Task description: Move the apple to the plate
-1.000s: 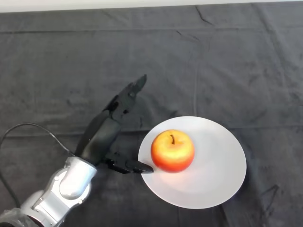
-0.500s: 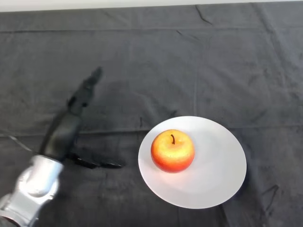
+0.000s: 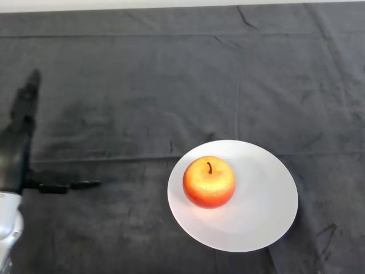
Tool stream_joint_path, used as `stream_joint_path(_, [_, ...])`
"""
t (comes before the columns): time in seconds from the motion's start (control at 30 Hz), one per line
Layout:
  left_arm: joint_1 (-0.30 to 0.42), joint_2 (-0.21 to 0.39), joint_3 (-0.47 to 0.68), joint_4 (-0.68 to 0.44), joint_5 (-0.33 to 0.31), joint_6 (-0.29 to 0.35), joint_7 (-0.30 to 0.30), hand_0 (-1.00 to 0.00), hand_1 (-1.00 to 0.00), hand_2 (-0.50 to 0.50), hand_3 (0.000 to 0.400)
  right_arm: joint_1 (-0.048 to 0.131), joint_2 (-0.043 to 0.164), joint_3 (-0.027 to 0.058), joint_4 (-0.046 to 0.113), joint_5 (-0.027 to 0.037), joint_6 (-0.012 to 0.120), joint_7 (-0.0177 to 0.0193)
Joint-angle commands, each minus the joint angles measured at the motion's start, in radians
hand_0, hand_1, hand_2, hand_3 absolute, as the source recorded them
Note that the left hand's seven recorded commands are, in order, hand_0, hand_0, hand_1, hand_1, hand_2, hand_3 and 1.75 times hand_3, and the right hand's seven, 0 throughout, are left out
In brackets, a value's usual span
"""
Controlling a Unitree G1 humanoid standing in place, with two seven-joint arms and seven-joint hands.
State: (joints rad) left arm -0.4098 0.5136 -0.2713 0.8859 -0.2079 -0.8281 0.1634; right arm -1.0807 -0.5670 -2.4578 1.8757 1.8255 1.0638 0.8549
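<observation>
Apple [image 3: 209, 182] sits upright on the plate [image 3: 268, 211]. My hand [image 3: 15, 151] hangs released, fingers straight, well left of it.

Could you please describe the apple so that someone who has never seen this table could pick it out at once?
On the dark cloth that covers the table, look to the lower right for a round white plate. The apple sits on the plate's left part, upright, stem up. It is the only fruit there, red-orange with a yellow patch, and the black left hand is open, far off at the left edge.
</observation>
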Motion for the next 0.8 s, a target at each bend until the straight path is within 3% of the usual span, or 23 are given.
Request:
stream_joint_path(0.03, [0.026,0.052,0.050,0.036,-0.035,-0.033,-0.016,0.00,0.00,0.00,0.000,-0.002,-0.021,-0.0060,-0.007,0.0000,0.004,-0.0036])
stream_joint_path(0.43, [0.039,0.045,0.213,0.052,-0.243,-0.029,-0.116,0.00,0.00,0.00,0.000,-0.002,-0.021,-0.0060,-0.007,0.0000,0.005,-0.0033])
stream_joint_path(0.8, [0.060,0.056,0.347,0.054,-0.396,-0.016,-0.219,0.00,0.00,0.00,0.000,-0.002,-0.021,-0.0060,-0.007,0.0000,0.005,-0.0030])
